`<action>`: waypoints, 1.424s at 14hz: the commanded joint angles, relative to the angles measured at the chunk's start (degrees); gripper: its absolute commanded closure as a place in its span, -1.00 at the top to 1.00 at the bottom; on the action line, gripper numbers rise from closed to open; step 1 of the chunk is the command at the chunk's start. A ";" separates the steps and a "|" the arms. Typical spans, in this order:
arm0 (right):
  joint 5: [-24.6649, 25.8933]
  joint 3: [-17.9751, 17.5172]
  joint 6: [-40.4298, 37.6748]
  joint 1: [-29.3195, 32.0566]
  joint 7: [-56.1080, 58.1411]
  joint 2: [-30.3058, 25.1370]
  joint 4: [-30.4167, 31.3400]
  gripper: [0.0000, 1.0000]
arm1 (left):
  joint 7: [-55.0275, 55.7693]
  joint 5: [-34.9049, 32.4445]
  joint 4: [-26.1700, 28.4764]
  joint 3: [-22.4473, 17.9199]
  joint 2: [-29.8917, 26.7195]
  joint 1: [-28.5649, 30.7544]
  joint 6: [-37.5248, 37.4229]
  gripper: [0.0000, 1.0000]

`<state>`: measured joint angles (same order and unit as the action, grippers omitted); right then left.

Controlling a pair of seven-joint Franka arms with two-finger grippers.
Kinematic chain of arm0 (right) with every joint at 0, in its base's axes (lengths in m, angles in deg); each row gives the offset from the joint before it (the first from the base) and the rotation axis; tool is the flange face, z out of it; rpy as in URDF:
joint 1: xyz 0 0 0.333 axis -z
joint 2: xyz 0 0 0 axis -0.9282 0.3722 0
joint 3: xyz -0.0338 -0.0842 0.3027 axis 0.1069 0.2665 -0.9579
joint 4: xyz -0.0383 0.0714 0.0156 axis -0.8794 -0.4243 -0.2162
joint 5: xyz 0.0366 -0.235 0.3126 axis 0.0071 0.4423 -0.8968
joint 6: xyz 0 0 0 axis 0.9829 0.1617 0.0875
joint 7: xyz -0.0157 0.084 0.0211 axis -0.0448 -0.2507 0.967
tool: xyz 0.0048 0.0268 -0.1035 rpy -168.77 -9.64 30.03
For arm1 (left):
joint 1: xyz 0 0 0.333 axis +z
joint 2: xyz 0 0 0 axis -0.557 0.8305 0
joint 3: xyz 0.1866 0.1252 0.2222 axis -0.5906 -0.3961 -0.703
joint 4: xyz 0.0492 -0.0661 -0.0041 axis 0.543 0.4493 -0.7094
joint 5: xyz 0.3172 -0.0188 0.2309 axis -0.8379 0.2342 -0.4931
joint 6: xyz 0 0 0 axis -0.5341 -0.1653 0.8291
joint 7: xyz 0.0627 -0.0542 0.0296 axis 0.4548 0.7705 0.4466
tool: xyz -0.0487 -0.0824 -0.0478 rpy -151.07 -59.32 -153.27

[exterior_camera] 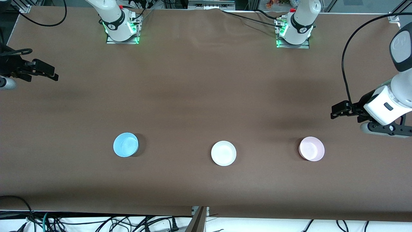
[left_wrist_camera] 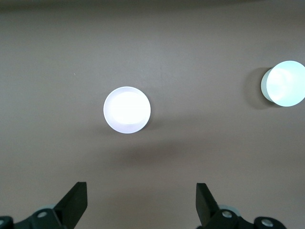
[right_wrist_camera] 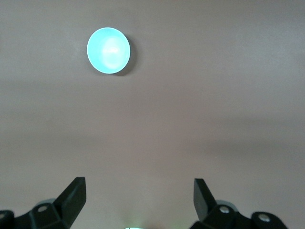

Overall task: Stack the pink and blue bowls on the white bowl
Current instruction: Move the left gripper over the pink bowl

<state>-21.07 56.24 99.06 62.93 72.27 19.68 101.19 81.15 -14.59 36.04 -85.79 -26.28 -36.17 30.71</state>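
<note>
Three bowls stand in a row on the brown table. The light blue bowl (exterior_camera: 126,144) is toward the right arm's end, the white bowl (exterior_camera: 223,153) is in the middle, and the pale pink bowl (exterior_camera: 311,148) is toward the left arm's end. My left gripper (exterior_camera: 335,111) is open and empty, held high over the table. Its wrist view shows the fingers (left_wrist_camera: 76,195) apart, with the pale pink bowl and white bowl below. My right gripper (exterior_camera: 53,73) is open and empty, high over its end of the table. Its wrist view shows the fingers (right_wrist_camera: 76,193) apart and the blue bowl (right_wrist_camera: 108,51).
The brown table cloth (exterior_camera: 206,96) is bare apart from the three bowls. The arm bases (exterior_camera: 122,29) (exterior_camera: 294,32) stand along the edge farthest from the front camera. Cables hang off the edge nearest that camera (exterior_camera: 96,222).
</note>
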 commanded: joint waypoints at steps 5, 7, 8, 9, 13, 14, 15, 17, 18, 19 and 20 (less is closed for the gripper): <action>0.50 -0.02 0.47 0.30 0.66 -0.79 0.05 1.00 | -0.64 -1.21 -0.74 -0.15 4.68 -0.23 4.10 1.00; 0.33 0.07 0.65 0.30 0.84 -0.79 0.05 1.00 | -0.38 -1.21 -0.65 -0.15 6.78 -0.23 6.55 1.00; 0.24 0.15 0.91 0.39 0.75 -0.71 0.05 1.00 | -0.38 -1.21 -0.65 -0.15 8.01 -0.23 8.22 1.00; 0.24 0.15 1.26 0.39 0.84 -0.53 0.05 1.00 | -0.29 -1.30 -0.65 -0.15 8.98 -0.32 9.81 1.00; 0.33 0.15 2.41 0.39 0.75 -0.27 0.05 1.00 | 1.29 -3.84 -0.57 -0.15 12.85 -0.67 15.17 1.00; 0.41 0.15 2.50 0.39 0.75 -0.35 0.05 1.00 | 1.29 -4.02 -0.57 -0.07 13.38 -0.76 15.53 1.00; 0.59 0.15 2.50 0.39 0.75 -0.35 0.05 1.00 | 1.29 -4.02 -0.57 -0.07 13.65 -0.76 15.62 1.00; 0.76 0.15 2.15 0.39 0.14 -0.27 0.05 1.00 | 1.38 -4.02 -0.57 -0.07 14.18 -0.84 15.71 1.00; 0.76 0.15 1.88 0.39 0.14 -0.27 0.05 1.00 | 1.38 -4.02 -0.57 -0.07 14.27 -0.93 15.71 1.00; 0.85 0.15 1.79 0.39 0.13 -0.27 0.05 1.00 | 1.38 -4.02 -0.57 -0.07 14.35 -0.93 16.06 1.00; 0.76 0.15 1.79 0.39 0.13 -0.27 0.05 1.00 | 1.38 -4.02 -0.22 -0.07 14.44 -0.93 17.28 1.00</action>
<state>-20.84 56.51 101.22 63.01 72.27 19.81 101.18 81.55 -17.27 36.29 -85.81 -12.32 -36.78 46.62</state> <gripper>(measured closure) 0.000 0.000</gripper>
